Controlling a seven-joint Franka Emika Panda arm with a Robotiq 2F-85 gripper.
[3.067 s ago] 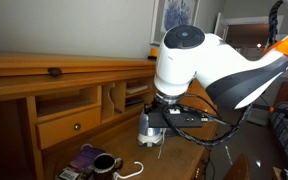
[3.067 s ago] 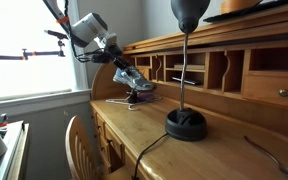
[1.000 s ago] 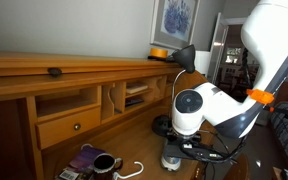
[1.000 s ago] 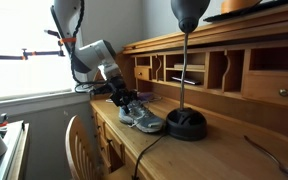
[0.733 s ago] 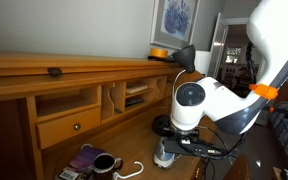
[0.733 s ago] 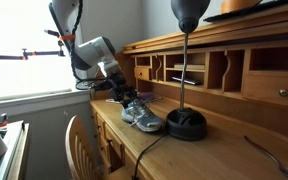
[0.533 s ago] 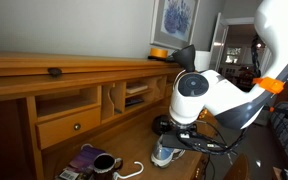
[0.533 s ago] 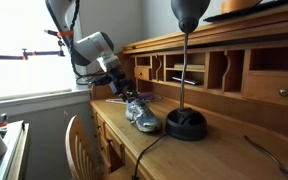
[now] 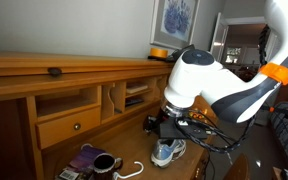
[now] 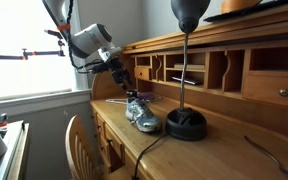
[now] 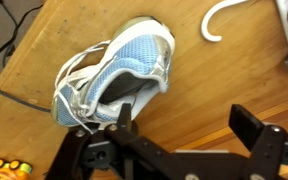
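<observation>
Blue sneaker (image 11: 114, 80) laid on wooden desk (image 11: 214, 90); gripper (image 11: 184, 125) spread wide, nothing grasped.
One sneaker is seen at ten o'clock of the jaws, one white hook (image 11: 222, 20) at one o'clock, the desk edge at nine.

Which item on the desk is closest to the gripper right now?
The light blue sneaker, lying just under the open gripper. The dark mug, white hook and lamp base all sit farther off along the desk.
</observation>
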